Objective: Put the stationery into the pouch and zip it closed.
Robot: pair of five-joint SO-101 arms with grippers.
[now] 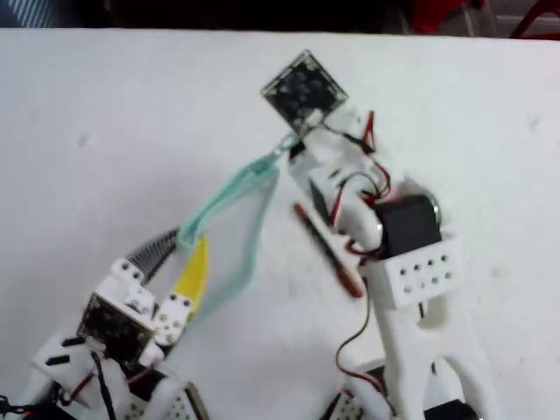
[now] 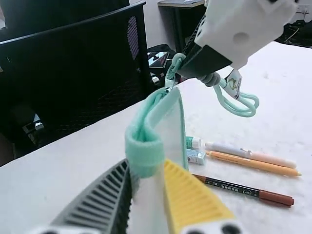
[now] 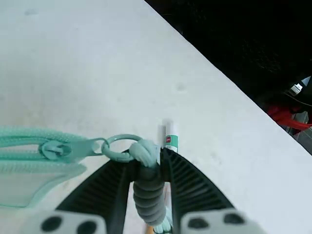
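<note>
Fingers [image 2: 192, 200] of the left gripper [image 1: 188, 239] are clenched on one end of the mint mesh pouch [image 1: 234, 223], left of the tabletop's middle. Right gripper [image 3: 146, 157] is clamped on the pull cord [image 3: 146, 192] tied to the zip slider [image 3: 51, 148], toward the tabletop's middle. Pouch spans between both grippers. Status: brown pen [image 1: 328, 249], orange pen [image 2: 273, 169] and white pen [image 2: 229, 148] lie on the tabletop just beside the pouch, not inside. Remaining, by estimate: load all stationery, then draw the zip shut. Zip opening: cannot be determined
</note>
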